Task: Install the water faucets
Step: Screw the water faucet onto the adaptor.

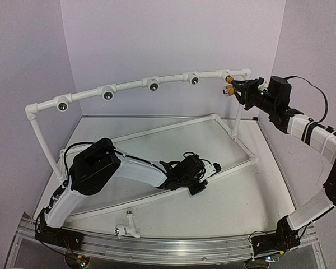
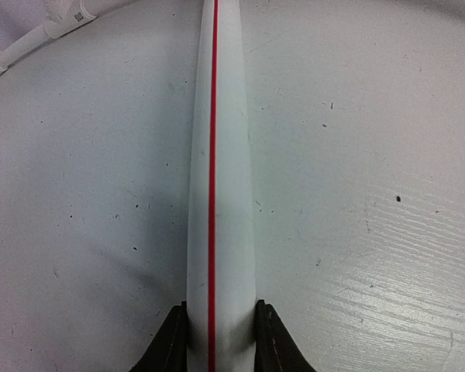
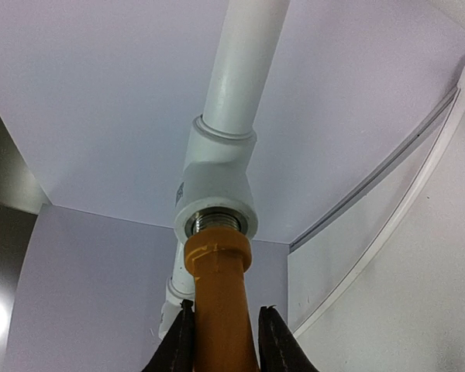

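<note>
I am on the first faucet. My right tool (image 3: 223,335) is closed narrowly on the yellow-orange faucet (image 3: 217,283) and holds it up at the end socket (image 3: 217,203) at the right end of the pipe frame (image 1: 151,84). The metal thread sits in the mouth of the socket, with a few turns showing, so I judge it entered but not seated. My left tool (image 2: 221,341) is clamped on the base pipe (image 2: 215,155) with the red line, low on the desk (image 1: 241,196), which I take as steadying the frame. The white faucet (image 1: 127,225) lies loose on the desk near the front edge, well apart from both tools. Next I need a turn of the wrist about the faucet's axis, pressing into the socket and keeping it straight so the thread does not cross.
</note>
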{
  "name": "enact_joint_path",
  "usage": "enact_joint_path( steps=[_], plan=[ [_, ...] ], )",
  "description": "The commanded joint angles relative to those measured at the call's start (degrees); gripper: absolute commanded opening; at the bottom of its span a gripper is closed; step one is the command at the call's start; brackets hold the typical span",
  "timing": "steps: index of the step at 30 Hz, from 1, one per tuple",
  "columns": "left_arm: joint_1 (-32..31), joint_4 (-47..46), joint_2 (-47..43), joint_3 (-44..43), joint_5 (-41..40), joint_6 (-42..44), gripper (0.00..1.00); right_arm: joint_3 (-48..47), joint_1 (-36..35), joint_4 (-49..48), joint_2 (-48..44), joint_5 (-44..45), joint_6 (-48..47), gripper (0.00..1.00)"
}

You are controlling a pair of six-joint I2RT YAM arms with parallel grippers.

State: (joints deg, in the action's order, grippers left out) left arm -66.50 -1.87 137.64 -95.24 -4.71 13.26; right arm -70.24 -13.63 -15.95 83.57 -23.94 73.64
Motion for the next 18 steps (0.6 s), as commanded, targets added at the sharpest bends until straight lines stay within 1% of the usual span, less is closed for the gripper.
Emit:
enact_joint_path(
  steps=[1,9,18],
  plan=[
    [-7.18,20.18,7.23,4.45,9.78,3.06,0.0,0.43,2.38,-10.79,1.91,7.42,7.89,0.0],
    [-7.44,20.58,7.63,3.95,9.59,3.13,0.0,4.38,2.4,-15.54,1.58,8.09,16.65,0.0],
    [-7.5,21.14,8.19,3.26,9.41,3.09,0.0,8.75,2.29,-23.74,1.9,8.99,27.78,0.0]
  ],
)
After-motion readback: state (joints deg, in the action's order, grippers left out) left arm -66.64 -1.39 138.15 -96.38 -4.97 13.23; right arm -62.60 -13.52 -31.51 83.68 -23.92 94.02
